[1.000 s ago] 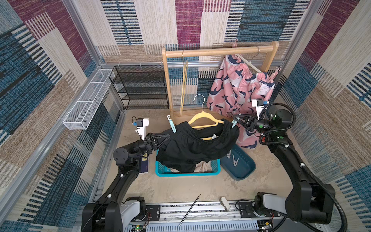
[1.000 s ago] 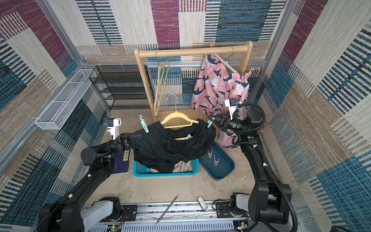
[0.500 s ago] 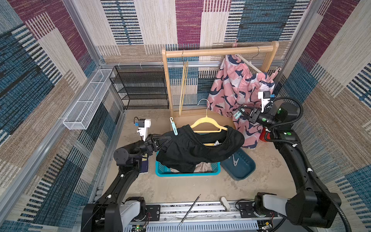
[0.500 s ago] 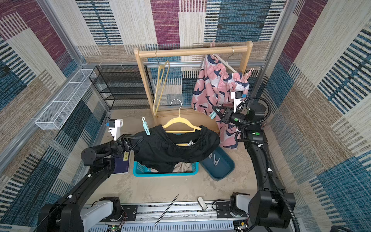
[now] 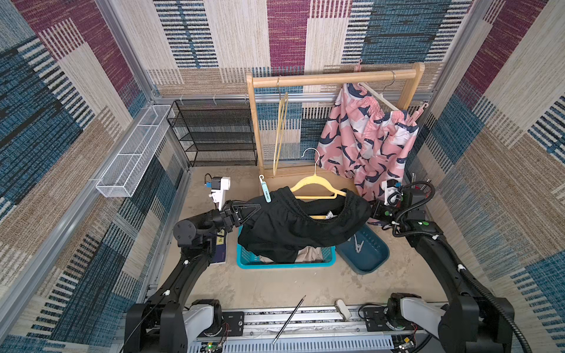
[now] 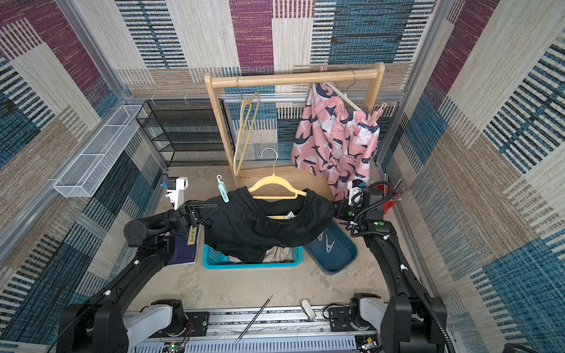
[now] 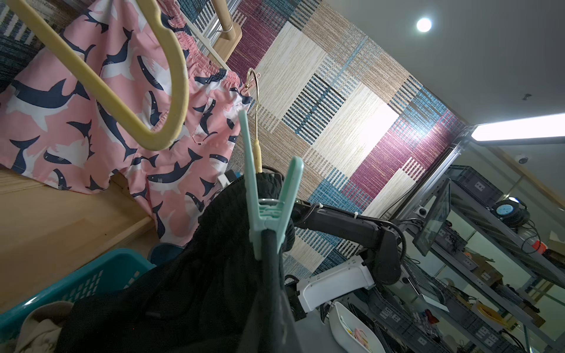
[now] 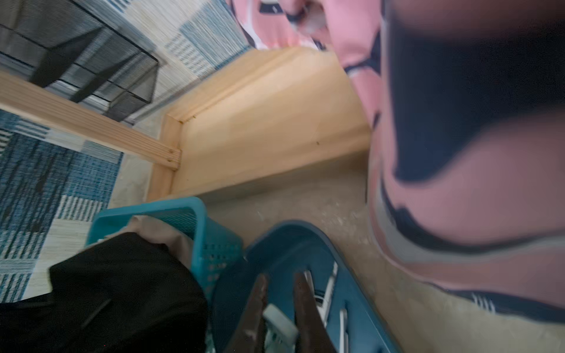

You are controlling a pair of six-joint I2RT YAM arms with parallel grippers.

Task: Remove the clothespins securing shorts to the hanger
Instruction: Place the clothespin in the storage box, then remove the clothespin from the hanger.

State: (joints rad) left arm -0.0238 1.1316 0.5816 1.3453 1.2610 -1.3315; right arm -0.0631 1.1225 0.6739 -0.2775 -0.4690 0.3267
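Enclosure: woven patchwork walls (image 5: 287, 30) in blue, maroon and beige; sandy floor (image 5: 275, 287); wooden rail (image 5: 333, 78) along the floor's back edge.
Step in hand: unpinning the black shorts (image 5: 299, 226), which hang on the yellow hanger (image 5: 318, 189) above the teal basket (image 5: 284, 263) at mid-floor. One peg is off the garment.
Right gripper (image 8: 280, 276): fingers clamped on a pale clothespin (image 8: 279, 325), poised over the dark blue tray (image 8: 275, 253) near the floor's right edge. Loose pegs (image 5: 357, 244) already lie in that tray.
Left gripper (image 5: 244, 211): jaws together on the left edge of the black shorts, holding the garment up. Whether the hanger arm lies inside the grip cannot be told.
Peg to remove: mint clothespin (image 7: 269, 211), clipped over the waistband just beside the left gripper.
Next move (judgement): release the held peg into the tray, then bring the right gripper across to the mint peg, squeeze its tail ends and draw it clear.
Outstanding: pink shorts (image 5: 363, 137) on the rail, with a pink clothespin (image 5: 420, 111) at their right end.
Writing: white tag (image 6: 289, 215) in the waistband and the yellow label on the notebook (image 6: 186, 250) at the floor's left edge are both too small to read. No brand is visible.
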